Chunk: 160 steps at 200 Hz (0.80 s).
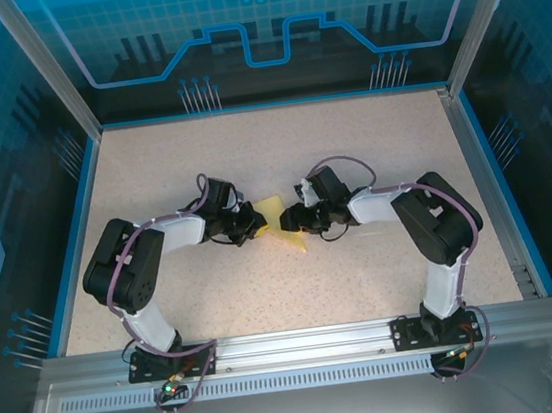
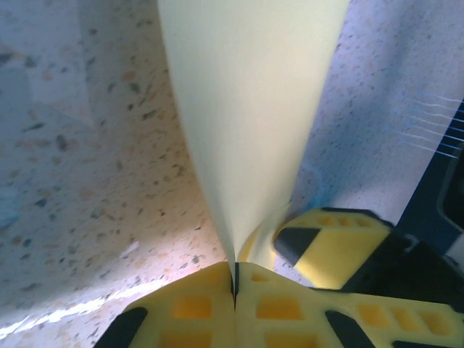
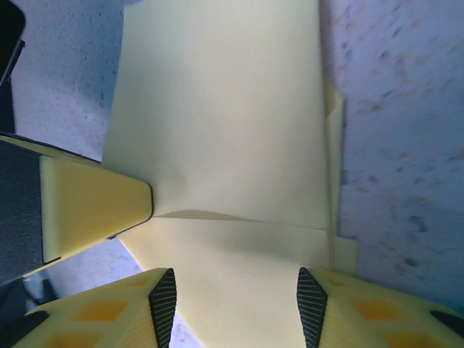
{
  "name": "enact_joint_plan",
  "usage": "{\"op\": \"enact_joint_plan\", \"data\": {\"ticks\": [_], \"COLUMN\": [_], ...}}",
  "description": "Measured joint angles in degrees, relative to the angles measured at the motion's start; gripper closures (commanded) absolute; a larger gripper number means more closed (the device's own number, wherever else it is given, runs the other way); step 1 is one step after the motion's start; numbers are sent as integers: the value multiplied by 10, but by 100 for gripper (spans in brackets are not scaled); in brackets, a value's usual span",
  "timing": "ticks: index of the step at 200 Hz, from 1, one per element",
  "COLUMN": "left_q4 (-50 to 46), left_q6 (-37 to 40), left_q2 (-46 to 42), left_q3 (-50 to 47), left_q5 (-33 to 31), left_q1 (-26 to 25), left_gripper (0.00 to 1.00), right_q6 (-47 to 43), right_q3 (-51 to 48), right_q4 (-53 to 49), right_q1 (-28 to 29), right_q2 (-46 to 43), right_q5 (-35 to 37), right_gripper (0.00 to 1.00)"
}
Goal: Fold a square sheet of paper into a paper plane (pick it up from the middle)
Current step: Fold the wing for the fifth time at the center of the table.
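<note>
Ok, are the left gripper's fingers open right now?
No, the left gripper is shut, with the yellow paper pinched in the seam where its tips meet.

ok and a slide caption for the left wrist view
Left gripper pinched shut on the yellow paper sheet, which curves up over the speckled table.

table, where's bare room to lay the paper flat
Bare: the far table to the back wall, and the near strip between the arm bases. Crowded mid-table, where left gripper and right gripper meet at the yellow paper.
</note>
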Motion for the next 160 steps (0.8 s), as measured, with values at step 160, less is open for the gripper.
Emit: {"op": "enact_joint_plan", "data": {"ticks": [160], "left_q4": [-167], "left_q6": [-33], "left_q2": [-73], "left_q3": [58], "left_q5": [-51], "left_q1": [-30], "left_gripper": [100], "right_q6": [-396], "right_q3": [-163], "right_q4": [230], "right_q1": [229], "right_q2": [-113], "right_q5": [382], "right_gripper": [53]}}
